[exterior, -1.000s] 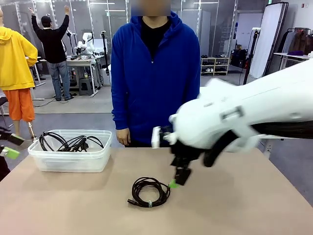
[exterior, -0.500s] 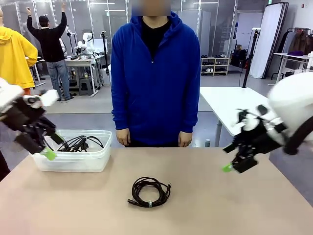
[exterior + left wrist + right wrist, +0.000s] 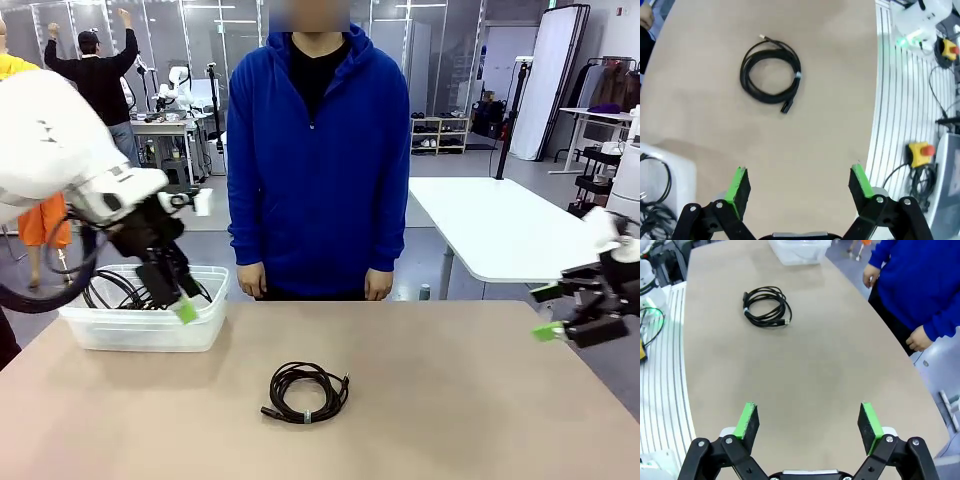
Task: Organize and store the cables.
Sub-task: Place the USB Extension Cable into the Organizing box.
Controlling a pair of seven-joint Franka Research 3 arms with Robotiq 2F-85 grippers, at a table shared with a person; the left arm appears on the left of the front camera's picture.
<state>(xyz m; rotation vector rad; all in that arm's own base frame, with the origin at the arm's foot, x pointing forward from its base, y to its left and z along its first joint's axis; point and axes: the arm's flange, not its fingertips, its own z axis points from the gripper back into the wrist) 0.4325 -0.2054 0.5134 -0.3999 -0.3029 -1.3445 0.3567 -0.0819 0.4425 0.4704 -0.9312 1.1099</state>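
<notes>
A: Black coiled cable [image 3: 305, 392] is lying flat mid-table, ahead of the wide-open left gripper [image 3: 799, 186] hovering beside the bin [image 3: 150, 330].

B: Right gripper [image 3: 562, 312], equally wide and empty, is sitting farther off; the left looks nearer.

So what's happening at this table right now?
A two-armed robot is tidying cables into a clear bin, which already holds some black cords. One coiled cable lies on the table, and nothing is touching it. The left gripper hangs open beside the bin, holding nothing. The right gripper is open and empty at the table's right edge. A person in a blue hoodie stands at the far side, hands down.
</notes>
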